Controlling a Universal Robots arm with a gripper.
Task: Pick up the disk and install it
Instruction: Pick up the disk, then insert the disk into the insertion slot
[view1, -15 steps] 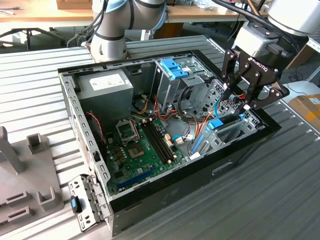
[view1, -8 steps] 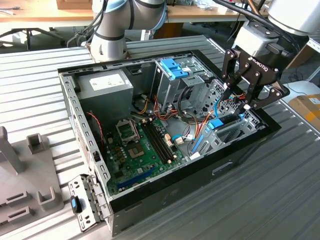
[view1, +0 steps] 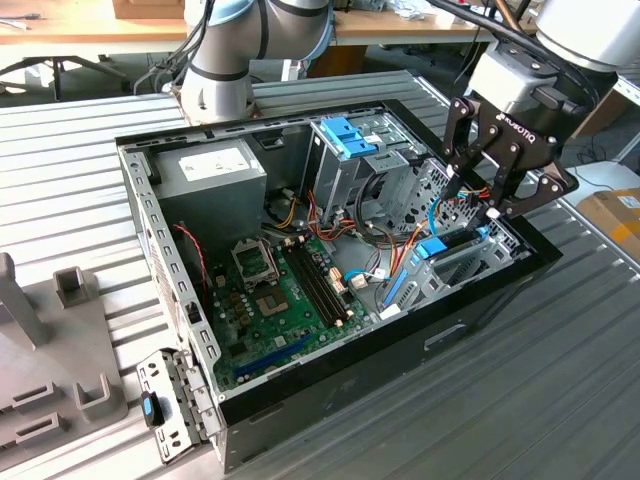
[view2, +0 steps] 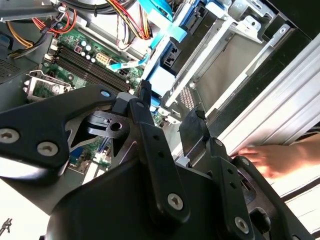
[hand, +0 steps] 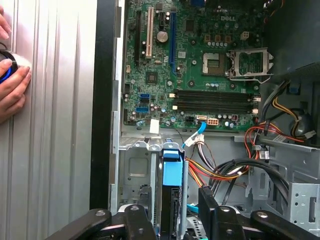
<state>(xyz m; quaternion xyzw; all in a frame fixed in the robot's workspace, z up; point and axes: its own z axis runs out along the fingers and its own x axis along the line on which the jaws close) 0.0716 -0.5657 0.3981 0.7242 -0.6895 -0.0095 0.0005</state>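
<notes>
On the ribbed tabletop (view1: 500, 420), the open computer case (view1: 400, 350) lies on its side with the panel off, so everything inside can be reached from above. Within it, the motherboard (view1: 290, 290) covers the floor. Beside the board, against the case wall at the exterior view's right, sits a metal drive bay (hand: 132, 170). The disk (hand: 171, 172) stands on edge in that bay with its light-blue bracket uppermost. I judge it slotted in, though I cannot tell whether it is fully home. The fingers (hand: 207, 207) hang just over it, spread apart, one to each side of the bracket. The first wrist view shows a gap on both sides, so they pinch nothing. Spread like this, they line up with the bracket's flat sides, the faces a grip would take. A person's hands hold a black and blue thing well away from that case wall. At the far edge of the tabletop stands the arm's base (view1: 215, 80)
</notes>
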